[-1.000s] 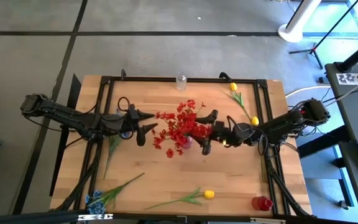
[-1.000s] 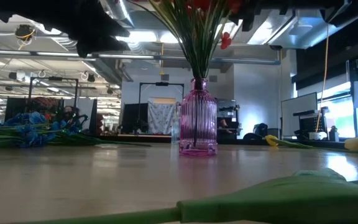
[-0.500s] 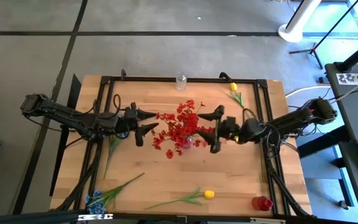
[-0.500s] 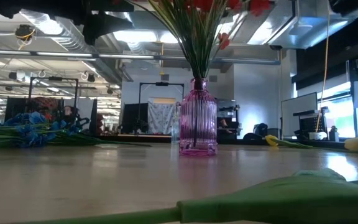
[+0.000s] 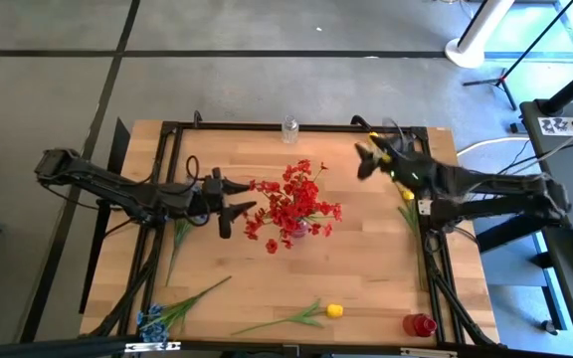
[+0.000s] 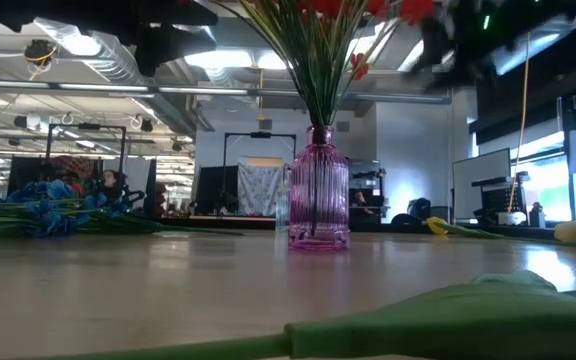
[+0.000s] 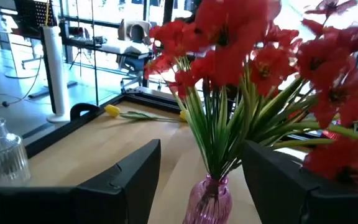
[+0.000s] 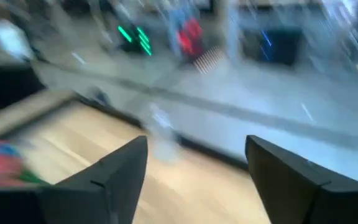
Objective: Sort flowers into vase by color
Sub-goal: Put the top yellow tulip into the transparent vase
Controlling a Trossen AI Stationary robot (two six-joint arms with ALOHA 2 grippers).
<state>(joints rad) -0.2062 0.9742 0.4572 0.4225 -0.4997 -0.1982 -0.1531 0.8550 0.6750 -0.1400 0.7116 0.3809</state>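
The red flowers (image 5: 288, 207) are standing as one full spray of small blossoms on thin green stems, fanning out of a ribbed pink vase (image 6: 319, 190) at mid-counter (image 5: 366, 278). The spray is sitting just ahead of the left jaws (image 5: 229, 204), which are spread wide on either side of the bouquet's edge and holding nothing; that arm is reaching level across the counter towards the vase.

Three yellow tulips are lying loose: one (image 5: 332, 310) at the near edge, well away from both jaws, one (image 5: 408, 193) just below the right jaws (image 5: 368, 159), and one at the far edge right beside those jaws, mostly hidden by them. One blue cluster (image 5: 150, 319) is lying at the near left corner with its long stem and leaves, well apart from the left jaws. One leafy green stem (image 5: 179, 239) is lying under the left arm.

The right arm is stretching from the counter's right side towards the far edge, blurred; its jaws are standing apart and empty.

One clear bottle (image 5: 289, 129) is standing at the far edge and one red cup (image 5: 418, 324) at the near right corner.
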